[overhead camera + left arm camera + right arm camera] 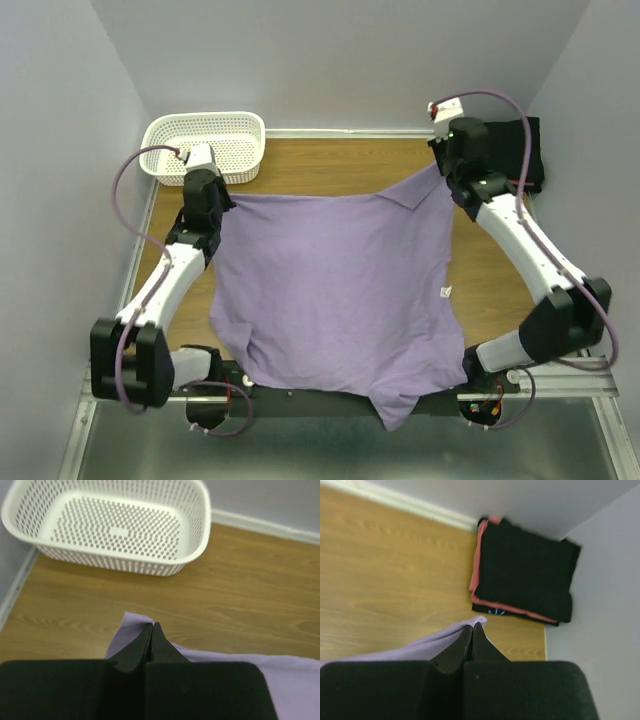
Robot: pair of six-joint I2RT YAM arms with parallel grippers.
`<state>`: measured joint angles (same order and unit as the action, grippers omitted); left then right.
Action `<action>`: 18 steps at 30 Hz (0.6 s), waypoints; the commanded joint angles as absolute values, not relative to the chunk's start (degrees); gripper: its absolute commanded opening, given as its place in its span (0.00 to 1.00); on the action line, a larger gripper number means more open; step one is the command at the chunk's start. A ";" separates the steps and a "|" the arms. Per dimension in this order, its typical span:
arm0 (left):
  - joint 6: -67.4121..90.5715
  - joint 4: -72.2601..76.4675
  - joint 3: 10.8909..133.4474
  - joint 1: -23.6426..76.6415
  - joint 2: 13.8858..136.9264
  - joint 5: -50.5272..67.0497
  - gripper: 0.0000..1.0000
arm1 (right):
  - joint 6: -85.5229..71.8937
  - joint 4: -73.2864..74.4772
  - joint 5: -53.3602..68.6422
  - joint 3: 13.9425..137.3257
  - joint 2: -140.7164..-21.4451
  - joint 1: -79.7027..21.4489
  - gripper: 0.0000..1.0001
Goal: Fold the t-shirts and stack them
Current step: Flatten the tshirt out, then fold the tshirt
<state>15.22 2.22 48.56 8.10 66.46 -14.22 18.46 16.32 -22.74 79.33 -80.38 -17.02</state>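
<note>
Left gripper: I have my left gripper [151,630] pinched closed on the far left corner of the purple shirt [340,290], with a bit of cloth poking out past the fingertips.
Right gripper: my right gripper [473,628] is clamped on the far right corner, the hem trapped between its fingers.
Purple shirt: it spreads between my two arms over the wooden worktop [330,165]. Its near edge droops over the front, between the arm bases. The far edge is lifted.
Black shirts: I see the black shirts [525,575] folded in the far right corner, with a coral-red edge showing. They sit near my right gripper, apart from the purple cloth.
Basket: the white mesh basket [200,530] sits in the far left corner, beyond my left gripper.
</note>
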 commanded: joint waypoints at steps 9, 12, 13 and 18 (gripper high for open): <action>22.15 6.43 63.36 6.42 98.95 -17.23 0.00 | 20.74 -4.30 -21.71 76.72 -105.11 -12.40 0.01; 22.15 6.24 65.39 6.15 102.39 -16.61 0.00 | 20.57 -4.74 -20.48 78.04 -108.88 -11.78 0.00; 22.24 6.24 65.83 6.07 103.09 -16.61 0.00 | 20.48 -4.75 -20.22 79.09 -109.51 -11.69 0.01; 22.59 5.80 67.06 4.84 104.06 -16.35 0.00 | 19.95 -4.66 -19.78 81.39 -111.88 -11.34 0.00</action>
